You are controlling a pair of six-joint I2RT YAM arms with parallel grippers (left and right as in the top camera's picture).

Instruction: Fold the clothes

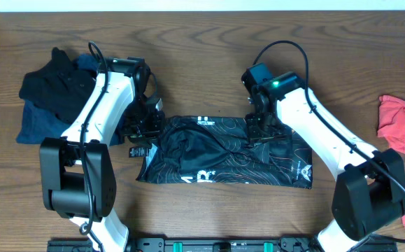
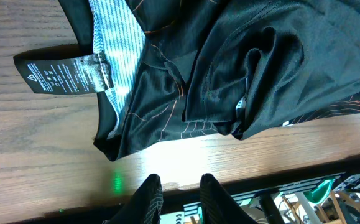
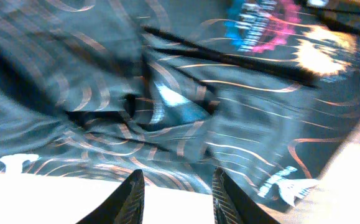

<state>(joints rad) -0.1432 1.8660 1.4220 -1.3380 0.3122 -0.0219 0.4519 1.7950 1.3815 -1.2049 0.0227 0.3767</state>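
The black jersey (image 1: 223, 157) is spread mid-way across the surface (image 1: 188, 42) as a rough band, bunched at its centre. That bunching is best smoothed flat before another fold is made, with both ends gripped low and evenly. The left tool (image 2: 181, 193) is held slightly parted and empty just off the jersey's left end, near the label (image 2: 64, 74). The right tool (image 3: 176, 193) is parted, empty, and angled down over the upper edge

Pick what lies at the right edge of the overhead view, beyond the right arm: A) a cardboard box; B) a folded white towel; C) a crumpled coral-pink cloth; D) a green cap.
C: a crumpled coral-pink cloth lies there, apart from the black patterned jersey at centre.
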